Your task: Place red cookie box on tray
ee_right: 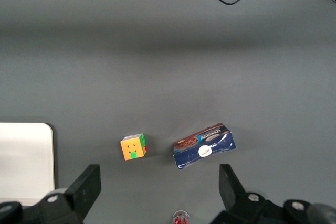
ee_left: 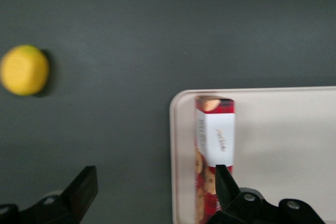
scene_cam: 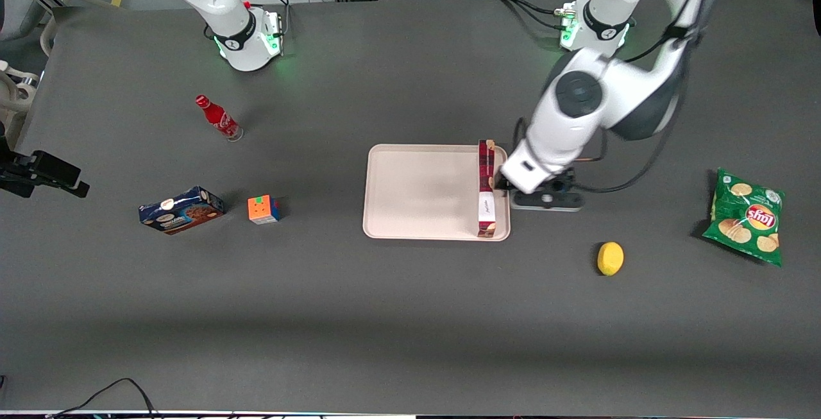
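Cookie carton first: the long, slim dark-red plaid cookie box [scene_cam: 487,189] with a white middle label stands on one narrow long side inside the large, flat, pale beige-pink rectangular tray [scene_cam: 423,191], right along the rim at the tray's working-arm end. Its length runs toward the front camera. The left arm's end effector [ee_left: 156,190] hovers well above that same rim, spread wide. In the wrist view one dark finger [ee_left: 226,181] overlaps the box's middle, and the other finger [ee_left: 83,188] hangs over bare dark grey counter [scene_cam: 410,316] well clear of the carton, so nothing is gripped. A round yellow lemon-like fruit [scene_cam: 610,258] lies on the counter nearer the front camera than the tray, toward the working arm's end. A green crinkled bag of crisps [scene_cam: 746,217] lies farther out at that end. Toward the parked arm's end lie a multicoloured puzzle cube [scene_cam: 263,209], a shorter blue cookie box [scene_cam: 181,210] beside it, and a red soda bottle [scene_cam: 218,118].
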Robot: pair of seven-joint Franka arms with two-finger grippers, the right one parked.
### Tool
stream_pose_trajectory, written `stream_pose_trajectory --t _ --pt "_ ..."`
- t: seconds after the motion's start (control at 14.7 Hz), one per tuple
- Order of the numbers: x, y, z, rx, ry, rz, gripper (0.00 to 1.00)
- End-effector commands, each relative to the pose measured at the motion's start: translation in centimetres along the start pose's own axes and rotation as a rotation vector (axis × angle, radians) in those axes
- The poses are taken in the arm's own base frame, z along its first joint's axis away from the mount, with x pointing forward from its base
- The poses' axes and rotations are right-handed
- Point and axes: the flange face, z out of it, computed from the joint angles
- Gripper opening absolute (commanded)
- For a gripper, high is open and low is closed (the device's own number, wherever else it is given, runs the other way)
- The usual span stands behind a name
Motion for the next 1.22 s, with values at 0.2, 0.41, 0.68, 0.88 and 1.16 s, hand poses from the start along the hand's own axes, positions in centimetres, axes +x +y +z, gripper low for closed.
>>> stream_pose_trajectory --t 0.2,0.41,0.68,0.88,1.16 --pt "1.1 -14.1 -13.4 -0.011 -0.018 0.002 1.00" --pt "-0.9 -20.2 -18.0 0.011 -0.030 -0.011 1.00" --pt "-2.7 -25.3 -21.6 0.022 -0.033 0.016 1.00" --pt "-3.4 -25.6 -23.8 0.034 -0.050 0.014 1.00" --pt "-3.7 -25.6 -24.3 0.035 -0.044 0.013 1.00"
